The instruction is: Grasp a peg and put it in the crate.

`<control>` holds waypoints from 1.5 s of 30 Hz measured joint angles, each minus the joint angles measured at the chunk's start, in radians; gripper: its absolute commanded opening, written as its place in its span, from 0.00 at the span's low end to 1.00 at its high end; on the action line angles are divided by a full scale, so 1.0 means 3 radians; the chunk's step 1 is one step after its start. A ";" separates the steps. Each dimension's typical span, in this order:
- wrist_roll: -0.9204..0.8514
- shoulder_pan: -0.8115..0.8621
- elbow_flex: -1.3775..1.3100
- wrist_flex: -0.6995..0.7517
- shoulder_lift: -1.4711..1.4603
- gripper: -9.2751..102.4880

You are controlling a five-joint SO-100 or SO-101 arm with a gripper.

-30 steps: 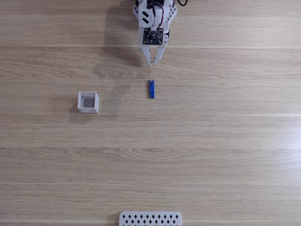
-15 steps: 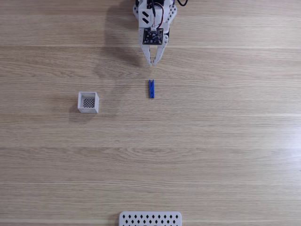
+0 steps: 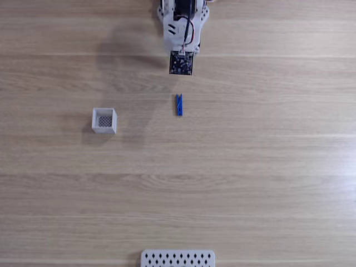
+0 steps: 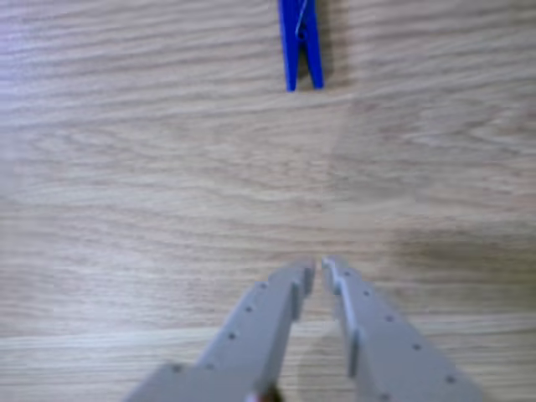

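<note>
The blue peg (image 3: 179, 104) lies lengthwise on the wooden table, a little below the arm in the fixed view. In the other view the peg (image 4: 301, 42) sits at the top edge, well ahead of my gripper (image 4: 318, 269). The grey fingertips nearly touch, with nothing between them. In the fixed view the black wrist board (image 3: 181, 63) covers the fingers. The small white crate (image 3: 104, 120) with its mesh bottom stands to the left of the peg, apart from the arm.
A flat white perforated tray (image 3: 178, 258) lies at the bottom edge of the fixed view. The white arm base (image 3: 182, 14) is at the top centre. Bare wooden tabletop (image 3: 267, 167) surrounds the peg and the crate.
The wrist has moved down the fixed view toward the peg, and the black board now hides the fingers that showed before. Peg and crate have not moved.
</note>
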 measured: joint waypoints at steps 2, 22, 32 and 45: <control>0.0000 -0.0005 -0.0389 -0.0005 -0.0516 0.13; 0.0000 0.0097 -0.1871 -0.0486 -0.2495 0.22; 0.0000 0.0174 -0.1866 -0.0634 -0.2644 0.22; 0.0000 0.0164 -0.1452 -0.1038 -0.2500 0.12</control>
